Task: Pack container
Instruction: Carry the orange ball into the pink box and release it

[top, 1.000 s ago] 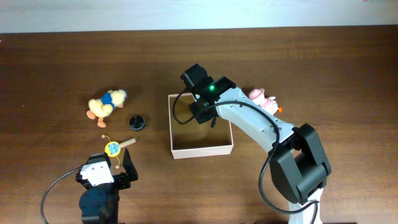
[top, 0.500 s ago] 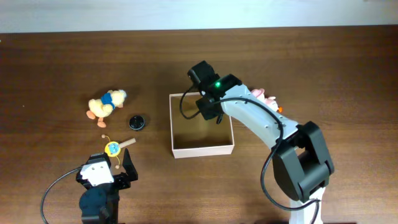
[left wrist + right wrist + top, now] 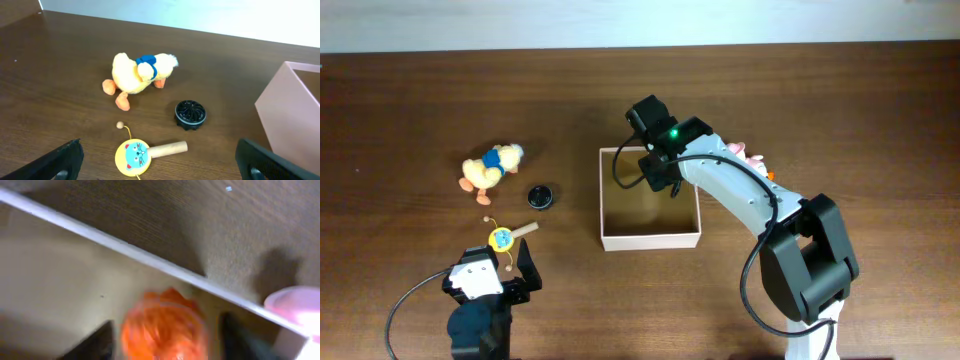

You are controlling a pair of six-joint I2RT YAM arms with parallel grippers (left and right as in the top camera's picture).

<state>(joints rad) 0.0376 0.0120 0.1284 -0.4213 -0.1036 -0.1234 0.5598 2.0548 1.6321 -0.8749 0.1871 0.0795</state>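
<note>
I am seeing the container (image 3: pixel 651 239) sitting mid-table, its tan floor mostly open and bare wood along its near and left walls. The right gripper (image 3: pixel 656 168) is hanging over the far rim, its jaws apart on either side of a blurred orange object (image 3: pixel 162 325). The left gripper (image 3: pixel 160 167) is held above the table, spread wide, facing the plush duck (image 3: pixel 137 75).

A yellow plush duck (image 3: pixel 492 167) lies on the wooden table (image 3: pixel 420 90). Nearby sit a black ribbed cap (image 3: pixel 540 196) and a cat-faced drum toy (image 3: pixel 503 238).
</note>
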